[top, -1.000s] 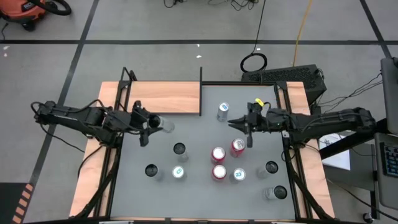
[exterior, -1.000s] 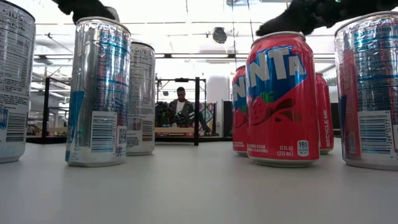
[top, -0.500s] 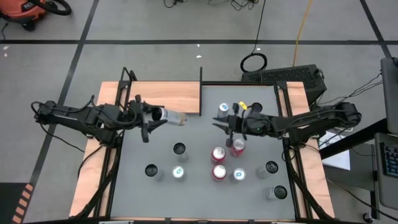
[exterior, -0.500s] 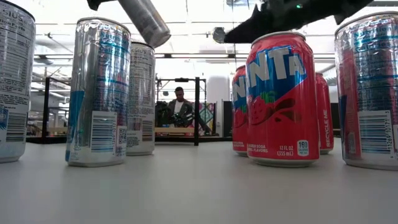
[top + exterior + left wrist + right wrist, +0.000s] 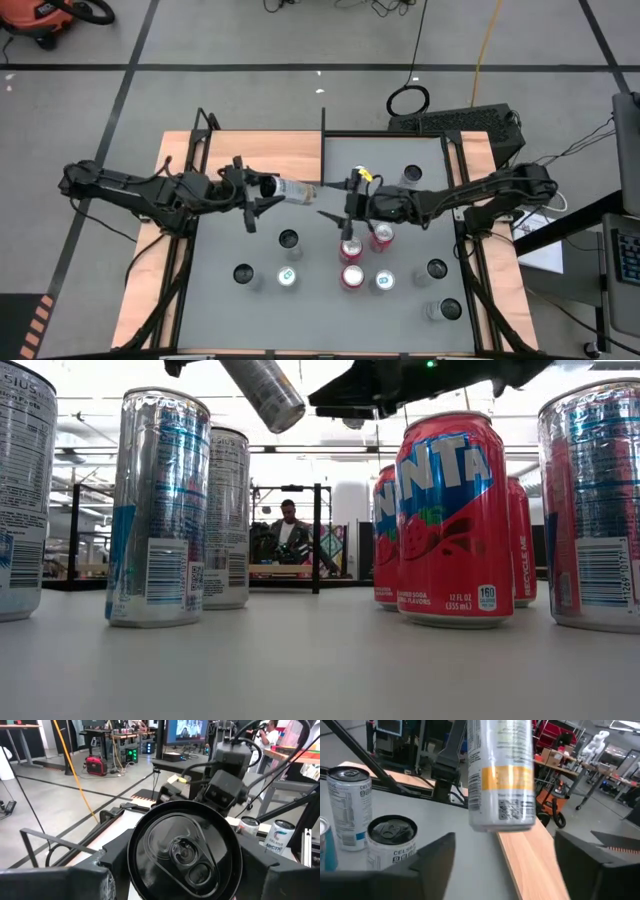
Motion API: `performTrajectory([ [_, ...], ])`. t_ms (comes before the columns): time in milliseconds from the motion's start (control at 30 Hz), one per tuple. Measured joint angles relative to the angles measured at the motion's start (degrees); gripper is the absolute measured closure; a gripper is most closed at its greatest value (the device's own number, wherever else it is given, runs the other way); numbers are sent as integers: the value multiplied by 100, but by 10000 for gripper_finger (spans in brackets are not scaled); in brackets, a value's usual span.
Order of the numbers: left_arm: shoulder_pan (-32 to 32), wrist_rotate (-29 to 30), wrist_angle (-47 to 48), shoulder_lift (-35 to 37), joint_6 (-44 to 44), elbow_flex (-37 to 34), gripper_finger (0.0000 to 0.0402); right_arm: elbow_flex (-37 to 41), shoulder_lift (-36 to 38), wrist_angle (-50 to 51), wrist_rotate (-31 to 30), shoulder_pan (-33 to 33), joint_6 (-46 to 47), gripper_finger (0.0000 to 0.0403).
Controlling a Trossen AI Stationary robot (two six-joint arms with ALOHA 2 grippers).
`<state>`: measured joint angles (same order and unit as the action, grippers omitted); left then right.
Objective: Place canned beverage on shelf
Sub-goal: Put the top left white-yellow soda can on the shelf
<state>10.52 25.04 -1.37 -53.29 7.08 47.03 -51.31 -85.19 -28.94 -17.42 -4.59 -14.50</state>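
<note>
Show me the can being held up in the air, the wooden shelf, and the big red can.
Held can [image 5: 290,189], high view, its side.
Shelf [image 5: 265,157], high view, bare wooden board.
Red can [image 5: 453,520], low view, its front label.

Grey floor [image 5: 250,40] crossed by dark tape lines [image 5: 300,68]; beside the lines, a yellow cable [image 5: 487,40] trails. Beyond, a seated person [image 5: 290,532] under bright ceiling lights [image 5: 300,380].

Glossy metal can [image 5: 501,775]; matt wood-grain shelf [image 5: 262,158]; smooth grey tabletop [image 5: 310,255].
</note>
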Motion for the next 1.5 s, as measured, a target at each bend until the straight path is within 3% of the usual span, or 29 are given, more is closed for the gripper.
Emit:
performTrajectory([
  [133,0,0,-118,-147,1,0,163,-176,-245,0,-510,2,-126,61],
  [233,-4,4,-218,-253,-5,0,163,-234,-299,2,-527,12,-146,44],
  [867,-4,52,-1149,-890,-5,-4,163,-254,-293,-103,-483,26,-321,54],
  [1000,-4,55,-1246,-947,-8,-4,163,-251,-293,-93,-475,26,-333,89],
  [1300,-8,181,-1286,-945,0,-4,159,-251,-293,-85,-468,26,-419,210],
  [1500,-6,206,-1289,-940,-8,-4,112,-245,-293,33,-458,26,-434,225],
])
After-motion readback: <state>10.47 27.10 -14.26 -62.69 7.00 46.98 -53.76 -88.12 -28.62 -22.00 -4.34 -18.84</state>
